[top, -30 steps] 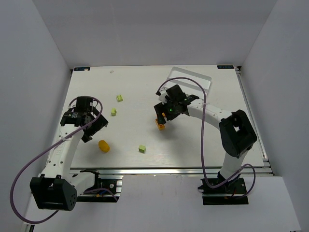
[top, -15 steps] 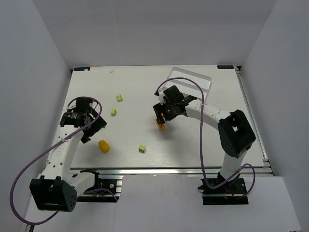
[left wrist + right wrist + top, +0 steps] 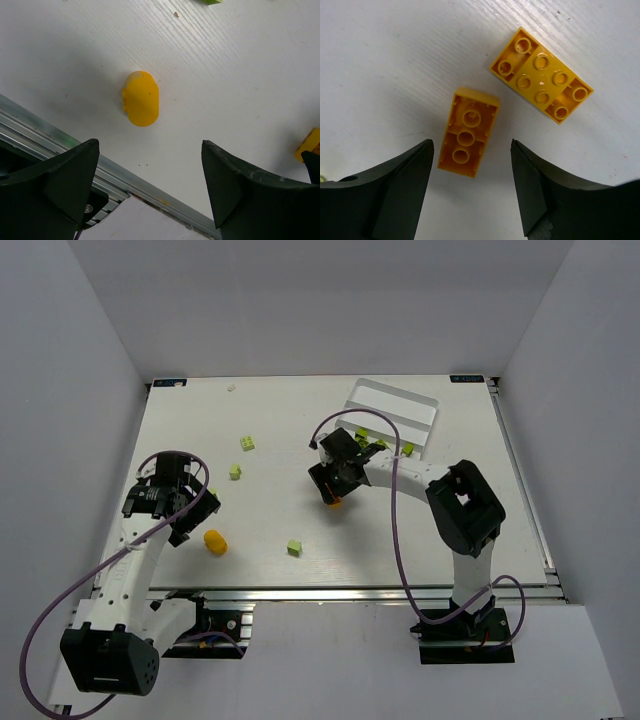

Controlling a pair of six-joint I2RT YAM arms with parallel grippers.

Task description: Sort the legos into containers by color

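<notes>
Near mid-desk the right claw (image 3: pixel 332 492) now sits further left and closer to the arm bases than a sec ago. That shift uncovers the white tray (image 3: pixel 395 400) at the back-right and a few green bricks (image 3: pixel 362 432) along its near edge; can't tell if they lie inside a compartment. Right claw (image 3: pixel 470 150) is open, with a dark tapered finger on either side of a narrow orange brick (image 3: pixel 468 132), a gap on both sides and nothing gripped. This brick is glossy plastic and lies hollow side up, showing three round rings. Just beside it, not touching, is a wider orange brick (image 3: pixel 541 75) w/ two rows of studs, lying at an angle to it. Left claw (image 3: pixel 188 512) has drifted a bit nearer and to the left. It is wide open (image 3: pixel 149 150) and holds nothing, hovering over the desk (image 3: pixel 240 80), whose white surface has a fine diagonal grain. Ahead of its fingers lies a smooth rounded orange piece (image 3: pixel 141 98), oval-ended, no studs showing. Four more green bricks lie scattered on the left half of the desk, e.g. one (image 3: pixel 294 548) by the near edge.
</notes>
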